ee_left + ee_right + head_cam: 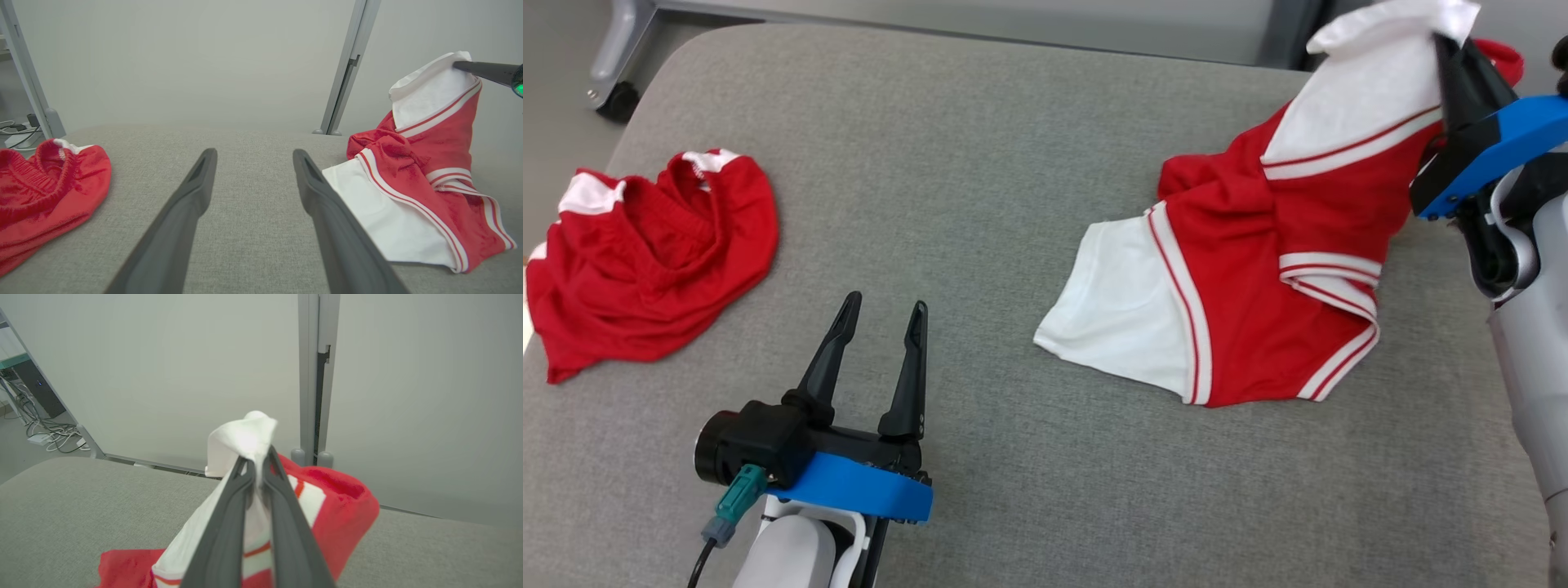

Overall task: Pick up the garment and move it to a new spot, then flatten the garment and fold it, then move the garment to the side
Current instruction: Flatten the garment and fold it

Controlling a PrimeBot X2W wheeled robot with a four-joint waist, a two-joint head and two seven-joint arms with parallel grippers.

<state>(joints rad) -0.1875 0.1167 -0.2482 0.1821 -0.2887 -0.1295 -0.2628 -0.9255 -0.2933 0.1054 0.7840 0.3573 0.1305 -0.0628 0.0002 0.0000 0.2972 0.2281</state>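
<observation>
Head view: my right pincer [1448, 42] nips the limp-looking garment [1258, 278] by its white corner, left pincer [885, 304] open and empty.

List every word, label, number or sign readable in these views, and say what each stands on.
None: no readable text in any view.
The red-and-white garment carries only stripes; the red shorts and the grey cushion show no lettering.

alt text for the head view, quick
The right tool holds up a white corner of a red-and-white garment, the rest draped on a grey padded surface. The left tool hovers open nearby; a second red garment lies far left.
</observation>
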